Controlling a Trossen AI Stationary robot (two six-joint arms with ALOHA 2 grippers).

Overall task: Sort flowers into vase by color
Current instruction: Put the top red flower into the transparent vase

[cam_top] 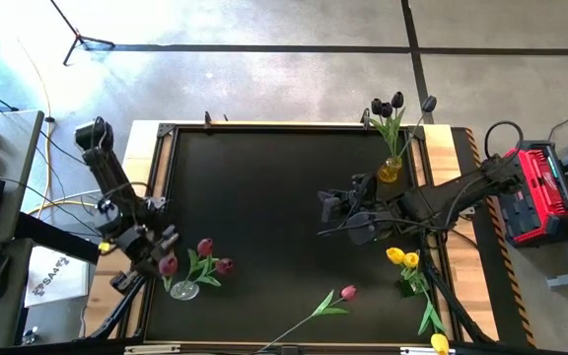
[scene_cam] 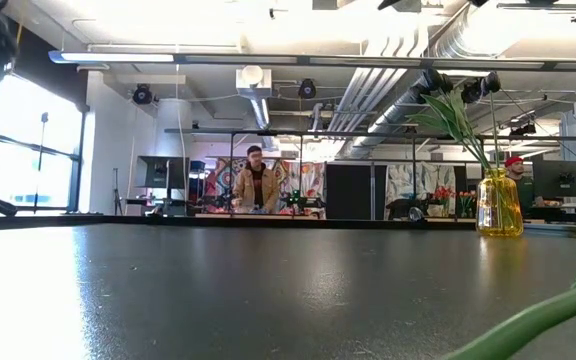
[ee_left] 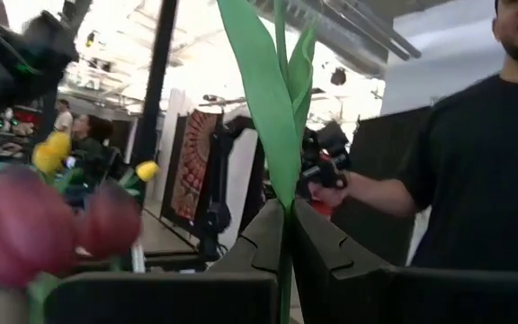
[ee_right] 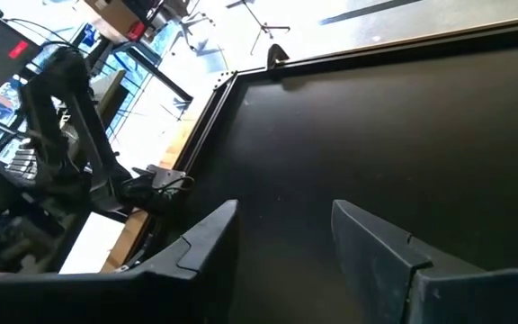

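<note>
Green stem fills the left wrist view, pinched between the two dark fingers of the left gripper, with its long leaves rising above them. That gripper sits at the table's left edge near the front corner, clenched on a pink tulip right over a clear glass vase. Two more pink tulips already stand in that vase. Further right, a single pink tulip lies flat on the dark mat near the front edge, its stem angled toward the front. The right gripper hangs over the middle of the table, right of centre, its fingers spread apart with nothing between them. Behind it, at the back edge near the right corner, a yellow vase holds the dark purple tulips. Toward the front right corner stand the yellow tulips, two heads together and another yellow head at the very front edge.
</note>
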